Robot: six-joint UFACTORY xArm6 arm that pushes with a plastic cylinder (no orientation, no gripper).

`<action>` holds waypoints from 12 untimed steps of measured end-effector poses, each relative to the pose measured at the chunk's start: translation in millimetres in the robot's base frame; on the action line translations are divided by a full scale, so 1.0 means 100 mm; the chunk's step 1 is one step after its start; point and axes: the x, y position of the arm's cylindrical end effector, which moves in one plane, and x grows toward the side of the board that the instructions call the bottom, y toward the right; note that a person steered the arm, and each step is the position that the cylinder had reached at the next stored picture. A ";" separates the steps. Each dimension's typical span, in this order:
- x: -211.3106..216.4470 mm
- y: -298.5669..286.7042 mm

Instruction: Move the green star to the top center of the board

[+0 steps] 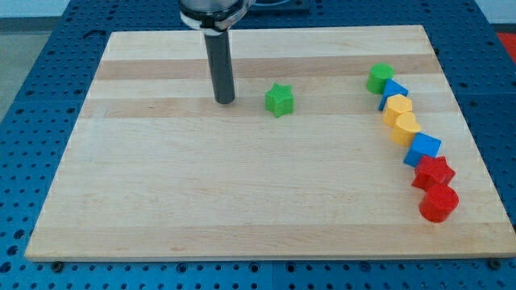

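Though not yet at the top centre, green star point(279, 100): sits a little below that spot, near the desk's point(242, 209) middle line, upper half.
Tip: my tip point(225, 101) stands just to the star's left, level with it, apart, not touching.
Jaws: none on this rod, so no spread or pinch to report.
Judgement: from that side a push would send the star rightward; tip likely needs to get below it.
Row right of star, well apart: curving down the desk's right side, seemingly parked clear.
Count: one green block point(380, 77), two blue blocks point(394, 90) point(423, 148), two yellow blocks point(397, 108) point(405, 126), one red star point(434, 172), one red cylinder point(439, 202); with the star, eight.
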 end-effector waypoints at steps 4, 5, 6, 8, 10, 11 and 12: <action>0.46 0.61; 0.31 0.96; -0.18 0.98; -0.78 0.98; -0.58 0.78; -0.76 0.73; -0.97 0.73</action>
